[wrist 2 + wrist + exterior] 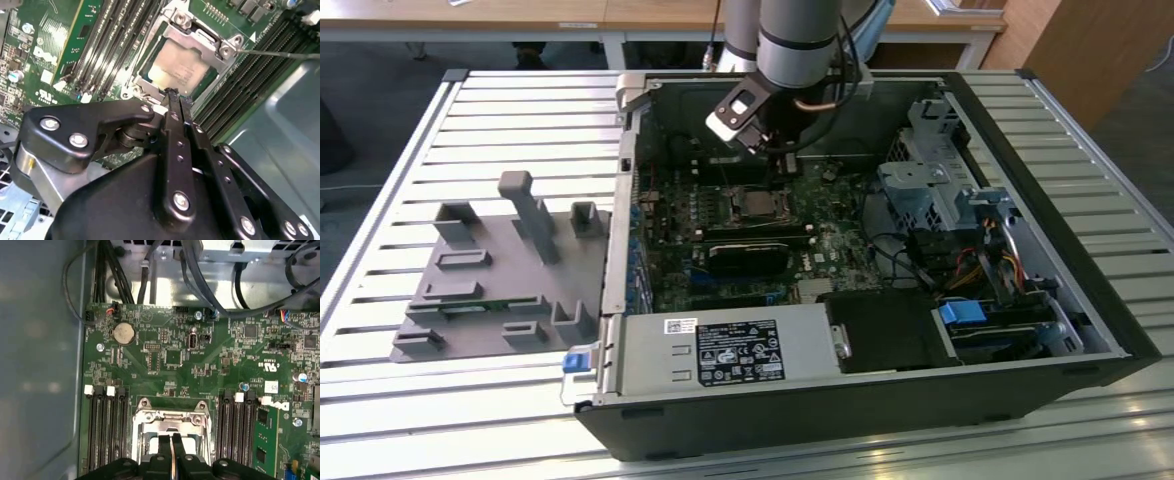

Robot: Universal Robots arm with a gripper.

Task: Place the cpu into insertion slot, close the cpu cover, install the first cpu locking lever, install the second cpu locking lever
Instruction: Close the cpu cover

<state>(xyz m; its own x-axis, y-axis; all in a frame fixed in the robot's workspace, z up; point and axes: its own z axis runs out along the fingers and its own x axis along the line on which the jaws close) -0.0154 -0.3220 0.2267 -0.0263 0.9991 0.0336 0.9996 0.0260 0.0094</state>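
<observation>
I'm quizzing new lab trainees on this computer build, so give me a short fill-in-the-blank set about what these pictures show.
1. The pale chip sits in the ___ on the green board.
2. The hand, just above it, has its fingers ___.
3. In the exterior view, the grey rack lies to the ___ of the computer case.
Missing words: socket; shut; left.

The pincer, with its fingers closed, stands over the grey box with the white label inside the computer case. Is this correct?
No, the place is wrong. The pincer stands over the insertion slot on the green board, as the second wrist view shows; its fingers are closed.
</observation>
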